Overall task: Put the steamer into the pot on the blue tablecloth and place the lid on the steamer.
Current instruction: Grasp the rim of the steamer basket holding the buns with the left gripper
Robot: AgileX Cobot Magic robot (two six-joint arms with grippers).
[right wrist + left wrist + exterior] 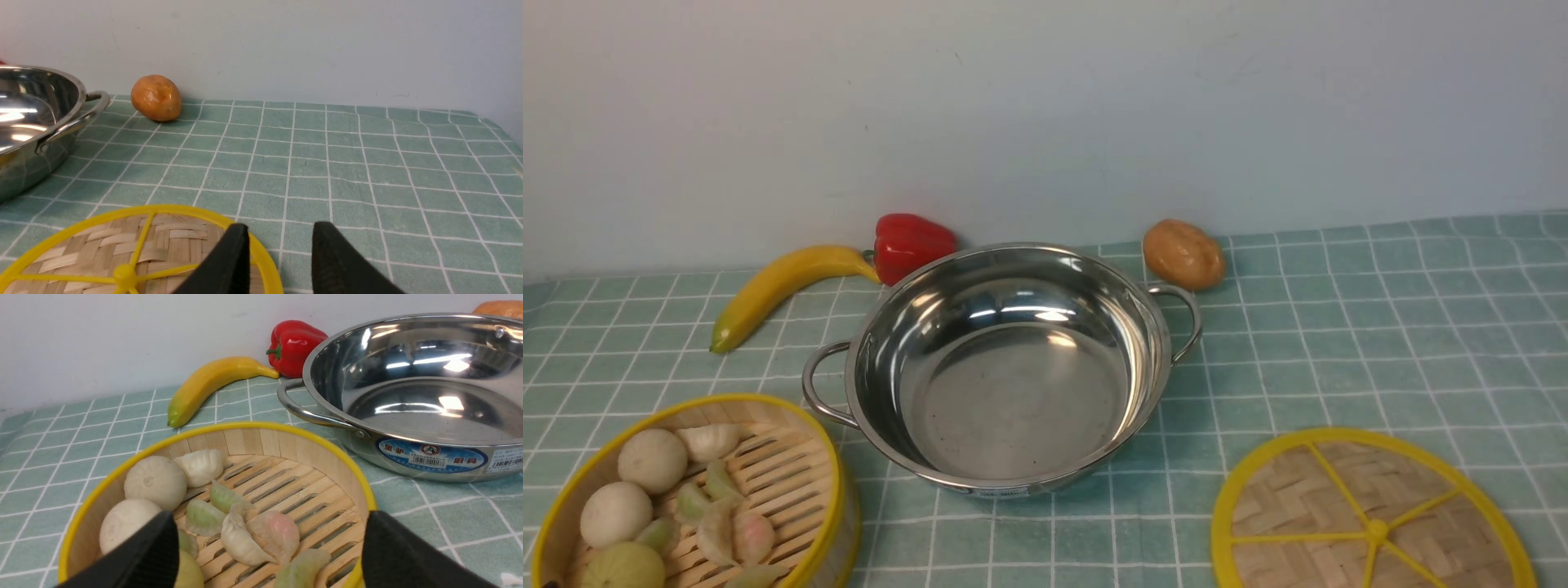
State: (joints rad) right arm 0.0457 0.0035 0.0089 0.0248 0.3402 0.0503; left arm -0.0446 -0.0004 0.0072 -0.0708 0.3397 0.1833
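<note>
Surface: teal gridded tablecloth, white wall behind
Steamer: round yellow-rimmed bamboo basket, mouth up
Left gripper: jaws wide apart
Right gripper: apart, in the air short of flat woven lid rim

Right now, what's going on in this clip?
Nothing is lifted yet. The left gripper hangs open at the steamer, both fingers in the air short of the basket. The right gripper, also open, hangs in the air short of the yellow rim of the lid, which lies flat on the blue tablecloth. The pot sits empty between them, so neither step is done.
</note>
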